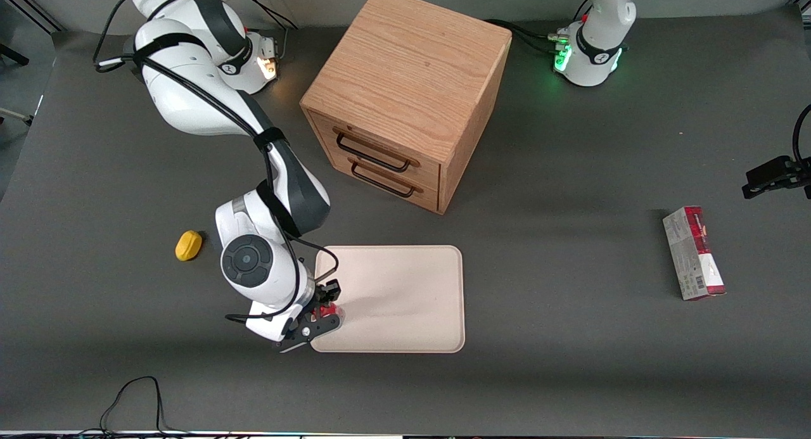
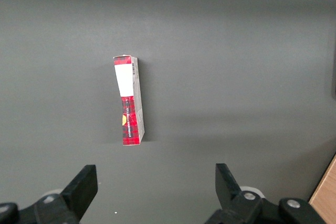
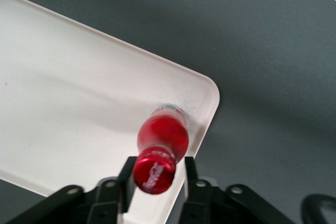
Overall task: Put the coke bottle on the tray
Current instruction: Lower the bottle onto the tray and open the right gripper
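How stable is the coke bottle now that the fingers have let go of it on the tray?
Probably tippy: the coke bottle is tall and narrow, just released by the gripper. It stands close to the tray corner rim, so a nudge might topple it off. Being round, it would likely roll.
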You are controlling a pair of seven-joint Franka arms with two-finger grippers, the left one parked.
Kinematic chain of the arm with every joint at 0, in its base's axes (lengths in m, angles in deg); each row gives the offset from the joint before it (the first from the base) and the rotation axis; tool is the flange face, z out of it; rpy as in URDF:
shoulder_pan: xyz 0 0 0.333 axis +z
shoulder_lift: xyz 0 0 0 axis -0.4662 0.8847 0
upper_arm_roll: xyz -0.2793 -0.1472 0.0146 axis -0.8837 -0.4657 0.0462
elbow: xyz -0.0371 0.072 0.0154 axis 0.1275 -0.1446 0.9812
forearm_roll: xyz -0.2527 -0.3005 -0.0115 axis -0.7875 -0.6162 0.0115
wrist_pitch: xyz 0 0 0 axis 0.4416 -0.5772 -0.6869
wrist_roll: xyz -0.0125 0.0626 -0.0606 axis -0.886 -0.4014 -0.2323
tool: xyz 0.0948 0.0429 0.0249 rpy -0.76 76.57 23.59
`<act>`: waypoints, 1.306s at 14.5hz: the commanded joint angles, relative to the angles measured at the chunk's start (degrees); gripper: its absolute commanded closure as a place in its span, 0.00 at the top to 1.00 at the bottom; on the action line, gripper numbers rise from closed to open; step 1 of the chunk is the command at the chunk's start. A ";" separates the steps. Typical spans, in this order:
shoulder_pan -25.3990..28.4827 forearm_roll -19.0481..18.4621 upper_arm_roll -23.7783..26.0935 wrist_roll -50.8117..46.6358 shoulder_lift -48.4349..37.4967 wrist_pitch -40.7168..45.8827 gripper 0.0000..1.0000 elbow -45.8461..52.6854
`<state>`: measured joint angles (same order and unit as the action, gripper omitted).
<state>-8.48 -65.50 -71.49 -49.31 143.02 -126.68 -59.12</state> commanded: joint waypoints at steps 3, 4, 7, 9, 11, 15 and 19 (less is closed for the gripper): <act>-0.59 -0.64 0.29 -1.07 -3.09 2.18 1.00 0.69; -0.59 -0.55 0.37 -1.16 -4.07 4.54 1.00 0.60; -0.59 -0.55 0.28 -6.94 -9.86 13.06 1.00 0.42; -0.68 -0.55 0.11 -7.66 -14.34 20.17 1.00 0.42; -1.11 -0.64 -0.15 -7.58 -18.91 27.03 1.00 0.07; -6.46 2.24 -0.24 -7.05 -31.90 29.35 1.00 -11.76; -11.04 3.41 -1.12 -6.35 -43.51 25.06 1.00 -25.29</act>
<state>-17.96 -63.58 -72.10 -55.37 108.45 -97.22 -71.73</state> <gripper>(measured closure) 0.000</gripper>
